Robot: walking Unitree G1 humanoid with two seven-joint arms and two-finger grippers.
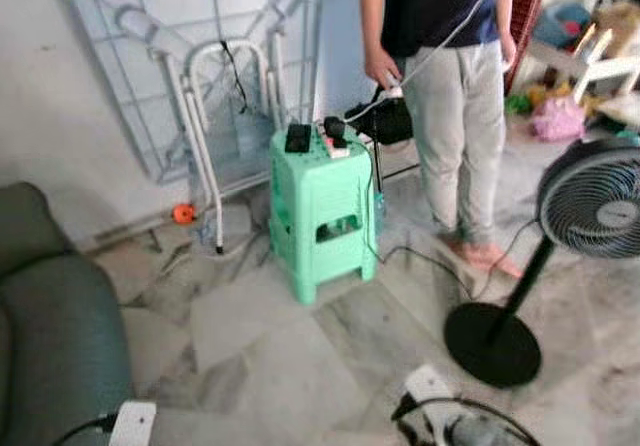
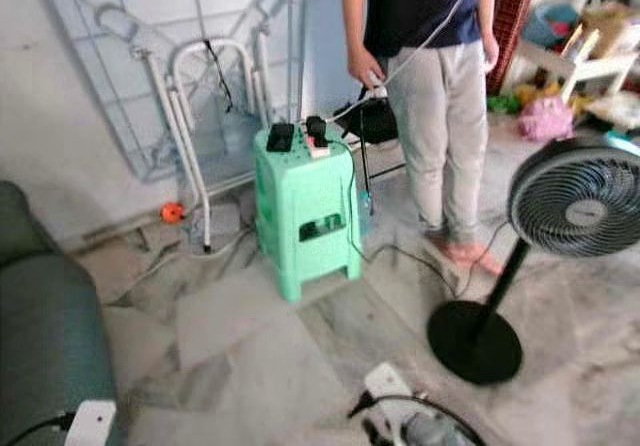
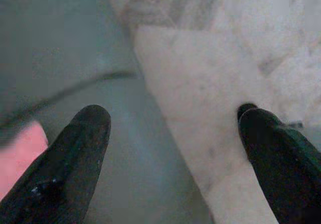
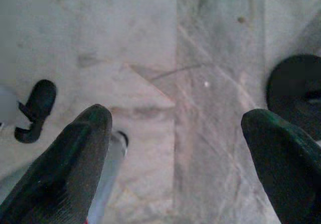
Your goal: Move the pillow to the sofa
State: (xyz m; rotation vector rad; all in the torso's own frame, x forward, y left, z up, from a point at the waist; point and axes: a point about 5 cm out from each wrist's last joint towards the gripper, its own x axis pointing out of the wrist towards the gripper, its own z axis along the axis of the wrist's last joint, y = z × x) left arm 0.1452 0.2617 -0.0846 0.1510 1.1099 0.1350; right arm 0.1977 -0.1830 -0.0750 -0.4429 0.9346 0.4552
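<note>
Standing in this cluttered room, I can see what looks like a pink pillow on the sofa, near the left hand. Marble floor point(image 1: 270, 356) fills the middle and lower frame, with the most open room in the centre bottom. The sofa point(image 1: 45, 336), dark grey-green, sits at the lower left edge, close by, so the drop-off spot is near. A person point(image 1: 450, 86) stands at the upper centre-right holding a white cable, just beside a black bag. A fan point(image 1: 590, 206) on a black round base stands at the right, its base near the robot's path. A green stool point(image 1: 320, 211) in the centre carries chargers, with cords trailing on the floor around it. White metal frames lean on the wall at the upper left.

The left hand point(image 3: 170, 158) hangs spread wide over the sofa's edge and floor, holding nothing. The right hand point(image 4: 175, 158) is likewise spread wide and empty above bare floor, near the fan base.
</note>
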